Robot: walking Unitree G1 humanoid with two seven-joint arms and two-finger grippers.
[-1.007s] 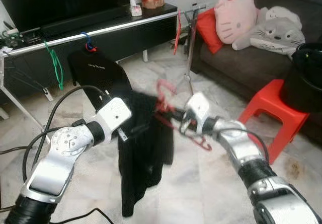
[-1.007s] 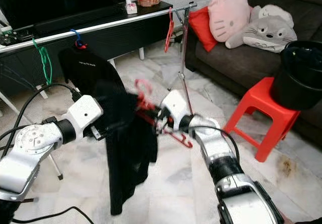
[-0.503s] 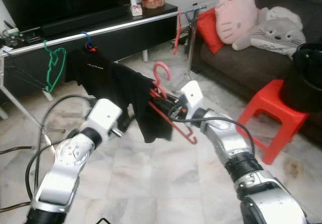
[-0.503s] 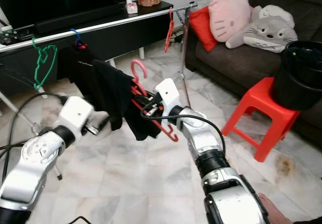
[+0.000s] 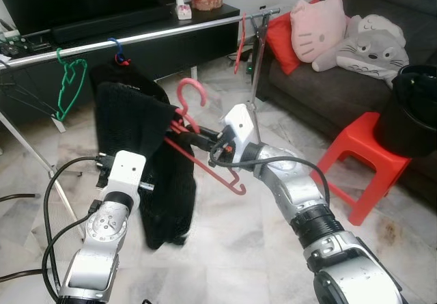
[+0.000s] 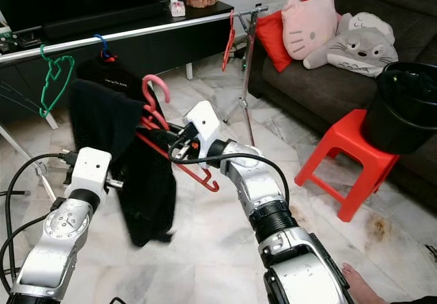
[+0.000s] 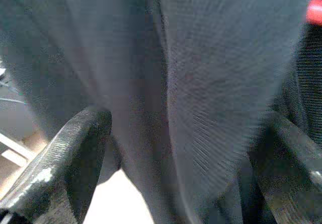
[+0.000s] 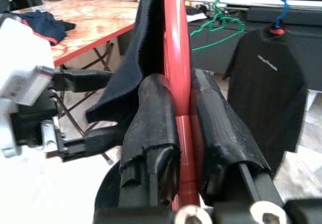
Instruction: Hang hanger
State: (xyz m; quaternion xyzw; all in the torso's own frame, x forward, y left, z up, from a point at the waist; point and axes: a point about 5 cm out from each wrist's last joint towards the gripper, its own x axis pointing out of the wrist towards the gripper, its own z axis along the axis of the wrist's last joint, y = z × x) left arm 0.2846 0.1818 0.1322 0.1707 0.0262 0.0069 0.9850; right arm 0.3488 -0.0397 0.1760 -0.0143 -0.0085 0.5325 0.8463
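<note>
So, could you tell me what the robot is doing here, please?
It is hanging laundry. The right gripper is shut on a red hanger carrying a black garment, held below the clothes rail. The left gripper has the garment's fabric between its open fingers. The hook is not on the rail yet.

The red plastic hanger (image 5: 205, 155) is tilted in mid-air below the silver rail (image 5: 157, 36), hook up, a black garment (image 5: 147, 167) draped over one arm.

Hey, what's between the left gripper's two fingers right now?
Dark garment fabric hangs between the left gripper fingers, as the left wrist view shows; the fingers stand apart around it.
</note>
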